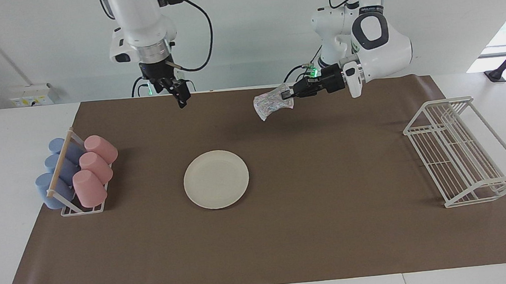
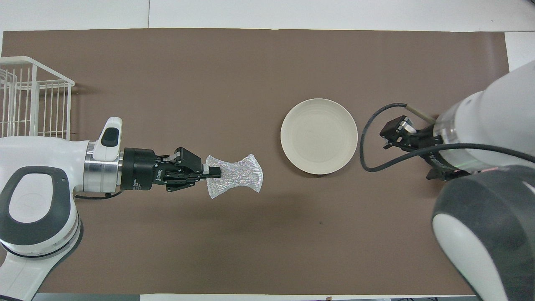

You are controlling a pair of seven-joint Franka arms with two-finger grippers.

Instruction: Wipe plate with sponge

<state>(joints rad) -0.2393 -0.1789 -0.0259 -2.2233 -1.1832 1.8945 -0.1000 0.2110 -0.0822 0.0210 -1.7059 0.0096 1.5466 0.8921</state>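
The left arm reaches out level, wrist horizontal, its gripper (image 1: pixel 286 95) clamped on the sponge (image 1: pixel 271 104), held in the air over the brown mat (image 1: pixel 332 226) toward the left arm's end of the table. The plate (image 1: pixel 216 178) lies flat mid-mat, well apart from it. The right gripper (image 1: pixel 181 98) hangs pointing down, on the move; can't tell its finger state. Wire rack (image 2: pixel 29 100) is cut off at the overhead view's edge.
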